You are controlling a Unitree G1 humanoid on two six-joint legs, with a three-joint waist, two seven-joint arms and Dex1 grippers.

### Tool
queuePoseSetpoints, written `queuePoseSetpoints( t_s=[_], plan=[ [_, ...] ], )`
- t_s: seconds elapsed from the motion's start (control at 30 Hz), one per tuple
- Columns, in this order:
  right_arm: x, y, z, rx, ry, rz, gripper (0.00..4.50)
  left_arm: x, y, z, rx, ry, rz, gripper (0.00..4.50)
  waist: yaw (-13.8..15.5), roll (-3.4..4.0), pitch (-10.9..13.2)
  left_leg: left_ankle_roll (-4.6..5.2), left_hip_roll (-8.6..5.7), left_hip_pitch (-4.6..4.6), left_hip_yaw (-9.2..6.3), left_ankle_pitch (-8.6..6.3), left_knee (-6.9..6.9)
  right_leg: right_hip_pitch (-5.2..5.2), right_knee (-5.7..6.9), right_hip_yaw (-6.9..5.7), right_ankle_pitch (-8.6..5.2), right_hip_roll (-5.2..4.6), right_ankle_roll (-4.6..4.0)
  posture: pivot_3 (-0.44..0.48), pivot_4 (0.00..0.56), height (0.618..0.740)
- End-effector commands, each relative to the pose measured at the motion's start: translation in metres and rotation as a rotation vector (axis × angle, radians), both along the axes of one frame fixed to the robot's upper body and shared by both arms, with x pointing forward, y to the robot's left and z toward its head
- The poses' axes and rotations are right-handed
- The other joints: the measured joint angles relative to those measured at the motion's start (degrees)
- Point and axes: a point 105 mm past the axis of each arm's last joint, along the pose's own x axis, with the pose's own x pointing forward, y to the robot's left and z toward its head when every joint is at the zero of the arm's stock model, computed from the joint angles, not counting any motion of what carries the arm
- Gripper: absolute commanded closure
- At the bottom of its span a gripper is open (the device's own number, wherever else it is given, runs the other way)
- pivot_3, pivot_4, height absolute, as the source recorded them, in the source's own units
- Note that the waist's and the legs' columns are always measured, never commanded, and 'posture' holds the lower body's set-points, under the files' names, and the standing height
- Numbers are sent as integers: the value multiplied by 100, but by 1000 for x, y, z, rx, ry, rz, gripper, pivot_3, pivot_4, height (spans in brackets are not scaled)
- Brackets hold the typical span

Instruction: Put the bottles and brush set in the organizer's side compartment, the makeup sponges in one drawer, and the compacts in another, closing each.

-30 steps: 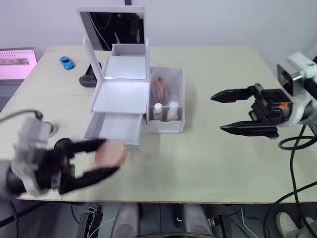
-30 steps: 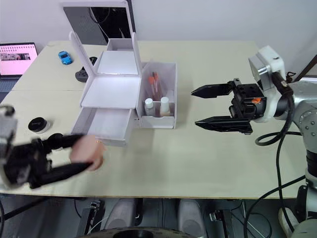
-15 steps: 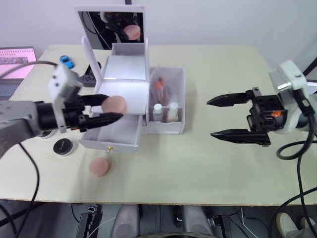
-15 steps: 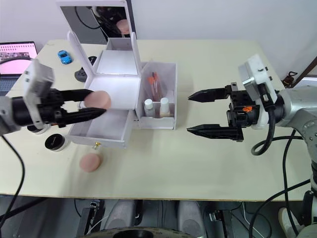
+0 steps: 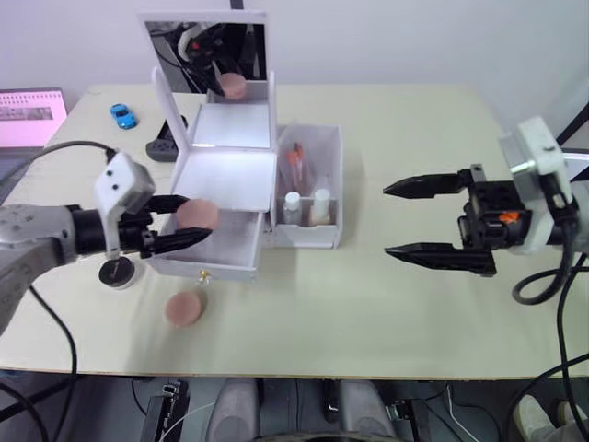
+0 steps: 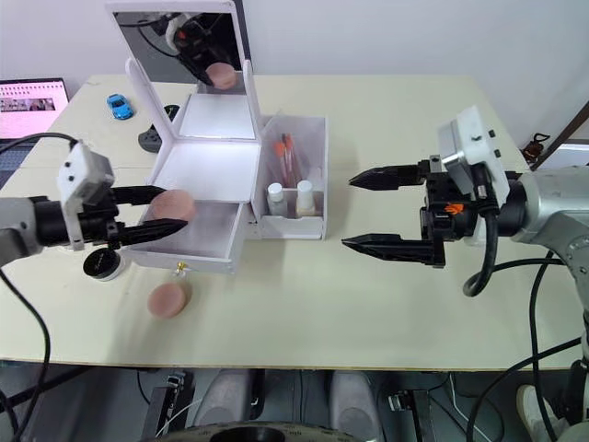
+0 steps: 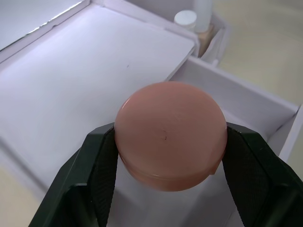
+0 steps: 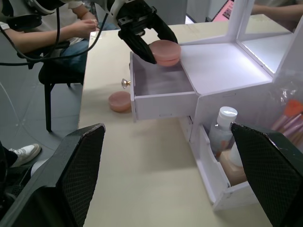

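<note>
My left gripper [image 5: 195,227] is shut on a pink round makeup sponge [image 7: 170,135], holding it just above the left part of the organizer's open lower drawer [image 5: 208,272]. A second pink sponge [image 5: 184,309] lies on the table in front of that drawer. A black compact [image 5: 116,272] sits beside my left gripper. The white organizer's side compartment [image 5: 311,237] holds two white-capped bottles [image 5: 293,204] and the brush set [image 5: 296,164]. My right gripper [image 5: 386,219] hovers open over the table, well right of the organizer.
An upright mirror [image 5: 207,51] stands at the back of the organizer. A blue toy car [image 5: 122,116], a black device [image 5: 163,146] and a laptop [image 5: 28,118] lie at the far left. A seated person [image 8: 71,28] is on the near side of the table.
My left gripper moved from the table's front edge with the sponge to the drawer, then sank a little over it. The right gripper has barely shifted.
</note>
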Motion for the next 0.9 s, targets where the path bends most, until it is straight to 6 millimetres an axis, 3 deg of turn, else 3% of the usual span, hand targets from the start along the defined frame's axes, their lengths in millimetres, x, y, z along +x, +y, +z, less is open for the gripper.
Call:
queuePoseSetpoints(
  t_s=[0.03, 0.23, 0.3, 0.37, 0.57, 0.73, 0.83, 0.9],
  plan=[
    [2, 2, 7, -8, -58, 16, 0, -7, -6, 8, 45, -78, -56, 1859, 9, -1, 0, 0, 0, 0, 0, 0, 0, 0, 0, 0, 0, 0, 0, 0, 150, 726],
    [7, 3, 9, -11, -79, 30, 0, -6, 4, 5, 38, -89, 0, 1859, -3, -3, -1, 0, 0, -2, 0, 0, 3, 1, 0, 0, 0, 0, 0, 0, 150, 726],
    [8, 3, 9, -11, -81, 33, 0, -6, 6, 5, 28, -99, 18, 780, -1, -3, -1, 0, 0, -1, 0, 0, 1, 1, 2, 0, 2, 0, -3, 0, 150, 726],
    [9, 3, 9, -11, -80, 35, 0, -6, 7, 5, 16, -100, 28, 71, 1, -3, -1, 0, 0, 0, -1, 0, 1, 0, 6, 0, 6, 0, -10, 0, 150, 726],
    [12, 2, 11, -4, -81, 40, 0, -9, 15, 12, -20, -98, 42, 71, -2, -4, -1, 0, 1, 1, -1, 0, 3, 0, 8, -1, 6, 0, -9, 0, 150, 726],
    [29, -6, 12, 46, -125, -30, 0, -1, 33, 24, -59, -178, 114, 71, -1, -5, -2, 0, 1, 6, -1, 0, 7, 0, 16, -1, 1, 1, -1, 0, 150, 726],
    [46, -34, 1, 19, -178, -157, 0, -1, 53, 29, -129, -193, 146, 71, 9, -16, -7, 0, 1, 7, -1, 0, 9, 0, 26, -1, 1, 0, -1, 0, 150, 726],
    [54, -55, 0, 36, -165, -226, 0, 5, 79, 36, -132, -254, 212, 71, 10, -18, -6, 0, 1, 8, -1, 0, 8, 0, 32, -1, 1, 1, -3, 0, 150, 726]
  ],
)
